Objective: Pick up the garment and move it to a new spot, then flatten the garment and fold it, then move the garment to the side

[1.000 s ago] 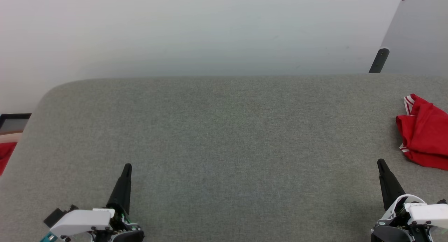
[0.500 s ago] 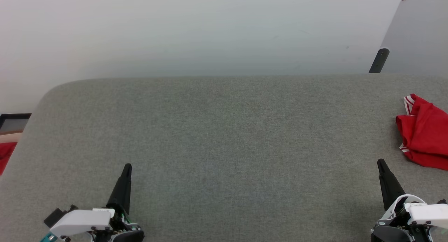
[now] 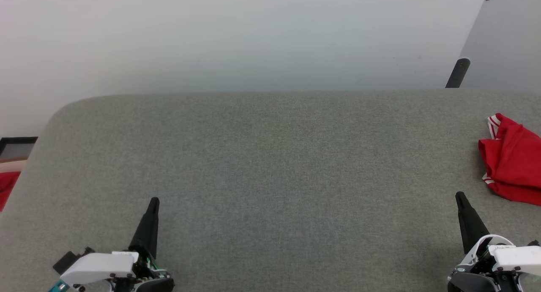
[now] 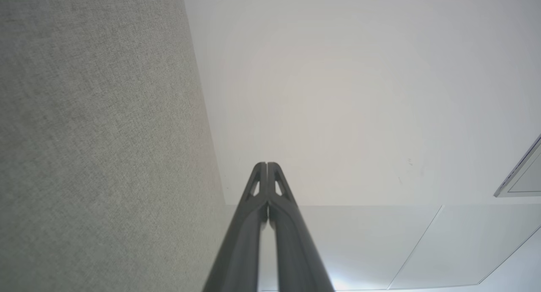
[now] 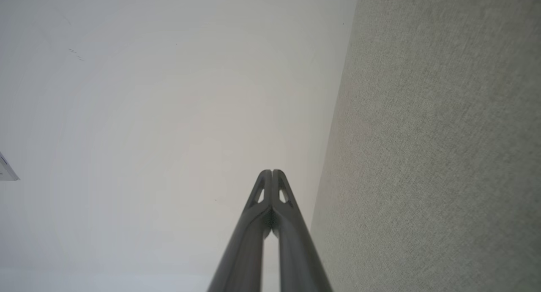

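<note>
**Table** (image 3: 270,178): spans the head view from left to right, with the wall (image 3: 253,38) behind its far edge.

**Garment** (image 3: 511,161): on the table at its right side, partly cut off by the view's right edge.

**Right gripper** (image 3: 458,195): over the table's near right part, in front of the garment and a little to its left, not touching it.

**Left gripper** (image 3: 154,201): over the table's near left part, well apart from the garment.

**Post** (image 3: 457,73): behind the table's far right edge.

**Cloth** (image 3: 6,188): beyond the table's left edge, off the table.

**Frame** (image 3: 17,146): just behind the cloth.
</note>
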Robot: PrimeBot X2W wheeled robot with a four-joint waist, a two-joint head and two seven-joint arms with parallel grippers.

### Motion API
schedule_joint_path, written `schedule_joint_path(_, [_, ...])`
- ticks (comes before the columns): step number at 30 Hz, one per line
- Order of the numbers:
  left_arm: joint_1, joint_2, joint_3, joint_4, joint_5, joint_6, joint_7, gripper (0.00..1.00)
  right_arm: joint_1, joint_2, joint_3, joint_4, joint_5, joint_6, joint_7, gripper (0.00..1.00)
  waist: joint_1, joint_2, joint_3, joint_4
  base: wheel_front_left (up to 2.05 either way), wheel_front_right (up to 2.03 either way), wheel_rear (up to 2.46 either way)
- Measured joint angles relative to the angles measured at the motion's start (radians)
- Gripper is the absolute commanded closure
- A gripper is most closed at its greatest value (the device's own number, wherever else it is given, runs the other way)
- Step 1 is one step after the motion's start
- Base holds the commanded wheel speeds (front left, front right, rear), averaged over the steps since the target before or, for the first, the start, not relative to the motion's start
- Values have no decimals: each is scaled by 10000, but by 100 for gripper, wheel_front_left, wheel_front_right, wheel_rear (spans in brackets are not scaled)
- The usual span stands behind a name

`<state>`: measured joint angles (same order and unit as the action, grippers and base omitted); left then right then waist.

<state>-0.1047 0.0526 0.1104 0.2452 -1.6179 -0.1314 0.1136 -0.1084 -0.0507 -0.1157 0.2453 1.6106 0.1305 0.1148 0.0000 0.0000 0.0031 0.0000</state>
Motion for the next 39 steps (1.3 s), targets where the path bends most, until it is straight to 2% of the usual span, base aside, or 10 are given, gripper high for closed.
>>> schedule_joint_path(39, [-2,-12,19,0,15,0,4,100,0,0,2,0,0,0,0,100,0,0,0,0,0,0,0])
